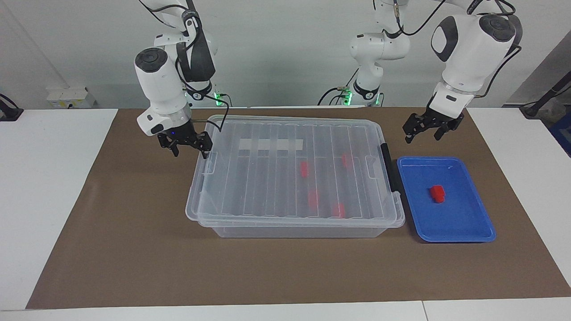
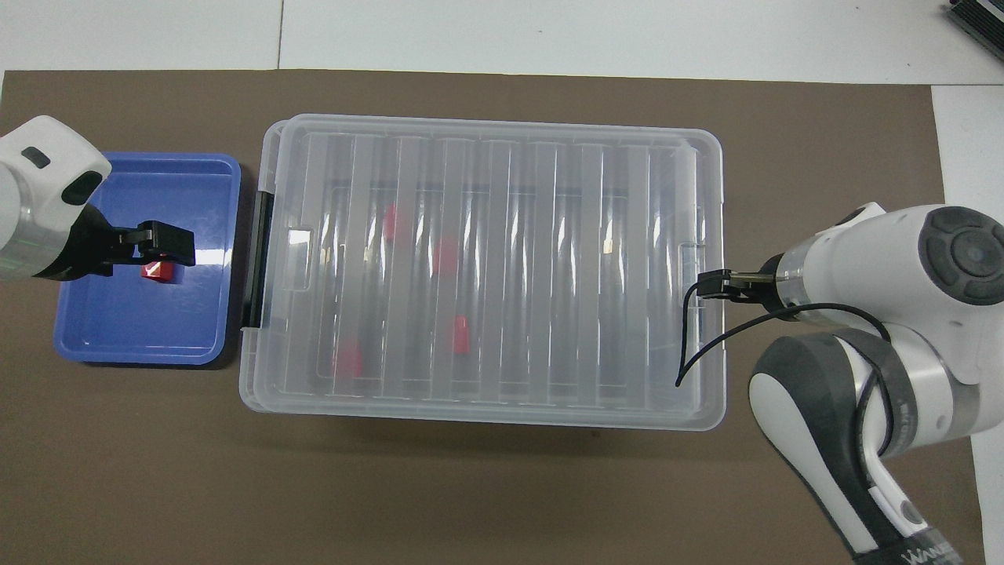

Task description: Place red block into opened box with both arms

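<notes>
Four red blocks (image 1: 304,169) already lie inside the box (image 1: 250,229), seen through its clear ribbed lid (image 1: 267,178), while the one block still to be placed (image 1: 437,193) sits alone in the blue tray (image 1: 477,223) just beside the box at the left arm's end of the table. The lid covers the box and looks slightly lifted at the right arm's end, so by the look of it the task is at an early stage: opening, picking and placing all remain. The right gripper (image 1: 186,143) hangs with its jaws spread at the lid's edge (image 2: 710,271), holding nothing. The left gripper (image 1: 429,127), likewise spread and empty, is raised over the tray, nowhere near touching the block.
</notes>
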Action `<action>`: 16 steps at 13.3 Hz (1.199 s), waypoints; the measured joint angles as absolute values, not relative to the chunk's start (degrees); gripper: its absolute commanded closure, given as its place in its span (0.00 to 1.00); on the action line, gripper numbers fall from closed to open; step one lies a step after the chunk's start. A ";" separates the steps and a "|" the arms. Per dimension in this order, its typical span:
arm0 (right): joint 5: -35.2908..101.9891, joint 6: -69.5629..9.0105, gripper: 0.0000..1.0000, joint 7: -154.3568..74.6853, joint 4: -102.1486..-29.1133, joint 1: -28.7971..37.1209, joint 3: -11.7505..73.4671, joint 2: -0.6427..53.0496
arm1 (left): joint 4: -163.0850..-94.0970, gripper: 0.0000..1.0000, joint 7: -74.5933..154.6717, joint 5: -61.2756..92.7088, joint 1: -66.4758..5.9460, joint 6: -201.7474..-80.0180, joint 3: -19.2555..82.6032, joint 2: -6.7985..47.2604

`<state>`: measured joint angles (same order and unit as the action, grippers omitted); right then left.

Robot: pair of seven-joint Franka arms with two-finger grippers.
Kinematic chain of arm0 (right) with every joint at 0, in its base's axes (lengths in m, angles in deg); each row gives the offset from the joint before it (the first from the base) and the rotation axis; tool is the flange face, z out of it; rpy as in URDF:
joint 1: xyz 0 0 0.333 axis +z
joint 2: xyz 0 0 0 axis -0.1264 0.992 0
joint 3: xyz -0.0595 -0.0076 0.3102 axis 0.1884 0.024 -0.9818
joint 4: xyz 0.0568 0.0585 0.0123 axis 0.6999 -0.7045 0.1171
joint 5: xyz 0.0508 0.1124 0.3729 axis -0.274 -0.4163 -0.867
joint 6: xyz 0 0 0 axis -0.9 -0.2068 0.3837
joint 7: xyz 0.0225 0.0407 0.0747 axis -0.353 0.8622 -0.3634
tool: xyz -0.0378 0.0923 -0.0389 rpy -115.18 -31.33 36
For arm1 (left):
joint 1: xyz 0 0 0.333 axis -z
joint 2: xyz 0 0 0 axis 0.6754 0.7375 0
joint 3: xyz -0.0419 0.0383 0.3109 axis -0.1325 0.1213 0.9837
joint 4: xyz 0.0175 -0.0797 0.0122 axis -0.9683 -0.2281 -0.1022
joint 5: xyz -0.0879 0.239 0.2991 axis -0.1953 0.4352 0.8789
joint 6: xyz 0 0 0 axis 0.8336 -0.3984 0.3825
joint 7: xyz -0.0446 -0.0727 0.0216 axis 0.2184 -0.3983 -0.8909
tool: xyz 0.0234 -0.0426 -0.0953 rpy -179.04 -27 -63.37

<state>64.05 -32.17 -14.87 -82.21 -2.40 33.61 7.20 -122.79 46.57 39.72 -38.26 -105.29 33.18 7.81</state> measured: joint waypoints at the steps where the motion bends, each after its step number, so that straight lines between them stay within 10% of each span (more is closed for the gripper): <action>1: 64.05 -32.17 0.00 -16.00 -82.28 -2.50 33.67 7.17 | -122.79 0.00 46.57 39.72 -38.31 -105.29 33.18 7.80; 16: 64.03 -30.92 0.00 -46.96 -82.69 -20.33 34.28 6.88 | -132.32 0.00 66.73 39.74 -46.65 -126.45 33.42 14.63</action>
<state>64.03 -30.92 -46.96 -82.69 -20.33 34.28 6.88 -132.32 66.73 39.74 -46.65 -126.45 33.42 14.63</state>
